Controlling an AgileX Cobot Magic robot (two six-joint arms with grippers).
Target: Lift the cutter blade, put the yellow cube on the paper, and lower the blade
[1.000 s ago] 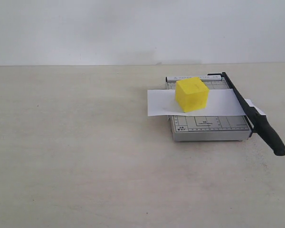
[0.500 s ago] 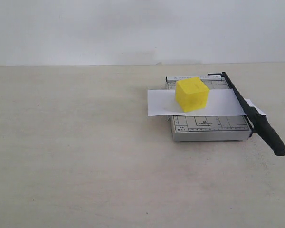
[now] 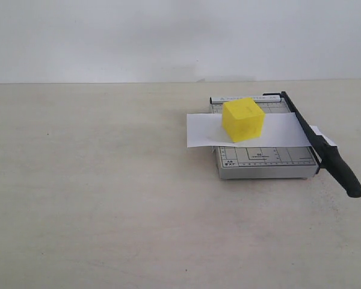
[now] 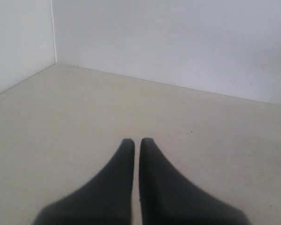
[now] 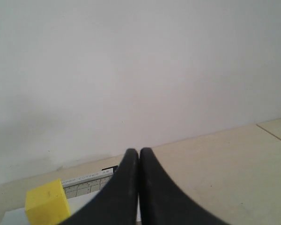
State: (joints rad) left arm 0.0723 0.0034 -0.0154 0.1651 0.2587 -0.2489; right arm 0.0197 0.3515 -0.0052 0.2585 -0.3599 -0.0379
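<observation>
Now, nearest you, your left gripper (image 4: 133, 142) is pinched closed, empty, above the table (image 4: 61, 117) | your right gripper (image 5: 139, 151) likewise closed, holding nothing | the cutter blade (image 3: 316, 142) lies down along the right edge of the grey base (image 3: 265, 164), handle toward you | the paper (image 3: 277, 132) spans the base under the blade | the yellow cube (image 3: 243, 119) rests on the paper, over the base's far half.

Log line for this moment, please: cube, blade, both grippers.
yellow cube on paper | cutter blade down | left gripper shut, empty | right gripper shut, empty | steps appear complete
</observation>
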